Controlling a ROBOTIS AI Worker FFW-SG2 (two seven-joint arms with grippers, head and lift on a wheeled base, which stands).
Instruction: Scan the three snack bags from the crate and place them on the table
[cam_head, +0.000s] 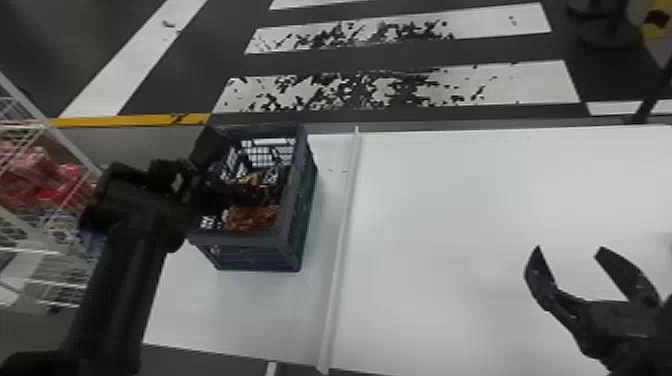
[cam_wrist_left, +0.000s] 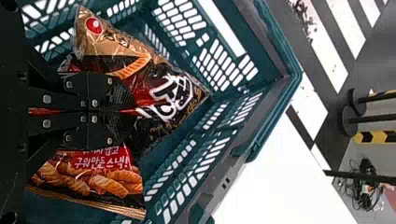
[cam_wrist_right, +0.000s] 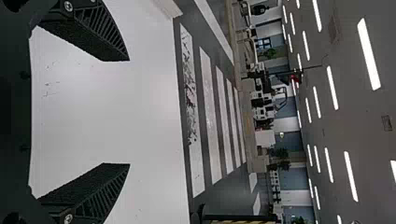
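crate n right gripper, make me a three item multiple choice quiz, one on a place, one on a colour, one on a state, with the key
1. Where is the crate, seen from the raised strip on the table?
A) on the robot's right
B) on the robot's left
C) on top of it

2. What colour is the crate?
A) yellow
B) red
C) dark blue-green

3. How is the right gripper?
A) open and empty
B) shut on a bag
C) shut and empty

Key:
1 B: the head view has it left of the strip.
2 C: its walls show that colour in the left wrist view.
3 A: its fingers stand wide apart with nothing between them.
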